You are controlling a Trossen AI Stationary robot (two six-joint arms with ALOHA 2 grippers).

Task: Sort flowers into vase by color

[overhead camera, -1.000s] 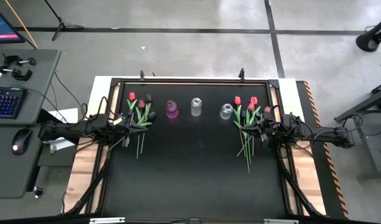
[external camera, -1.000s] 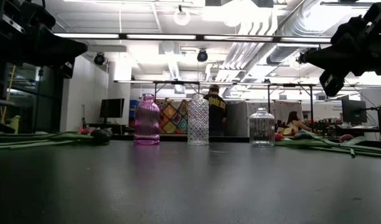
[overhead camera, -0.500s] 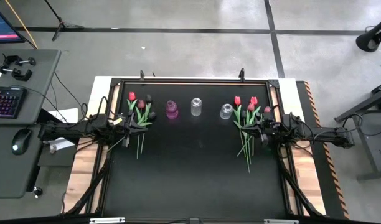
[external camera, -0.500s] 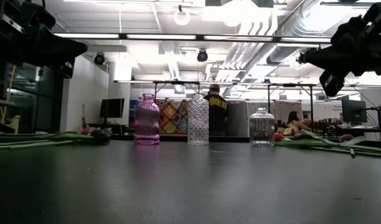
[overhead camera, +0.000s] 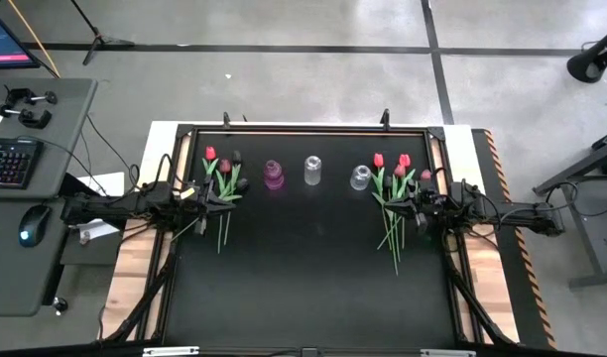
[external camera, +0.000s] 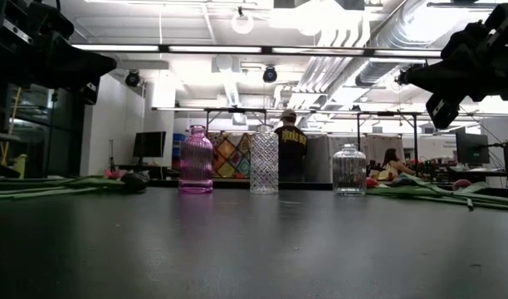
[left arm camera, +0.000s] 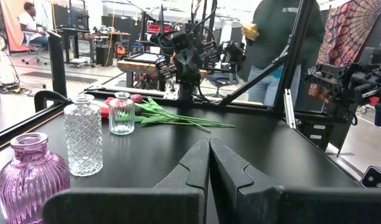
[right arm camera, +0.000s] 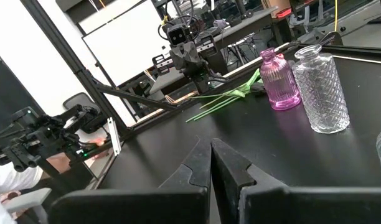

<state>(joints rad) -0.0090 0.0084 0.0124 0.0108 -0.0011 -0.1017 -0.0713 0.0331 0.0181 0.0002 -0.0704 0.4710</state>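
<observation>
Flowers point(overhead camera: 395, 188) flanking three vases point(overhead camera: 310, 171)

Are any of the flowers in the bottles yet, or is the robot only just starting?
Just starting. Nothing is sorted: the pink vase, tall clear vase and short clear vase hold no flowers. Nothing is in hand: the left tool and right tool are shut and empty. Left to do: the left bunch and right bunch lying on the table.

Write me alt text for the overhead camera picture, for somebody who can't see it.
Seen from above, three small vases stand in a row on a black table: a pink vase, a tall clear vase and a round clear vase. Tulips lie in a left bunch and a right bunch, beside the shut left gripper and right gripper.
</observation>
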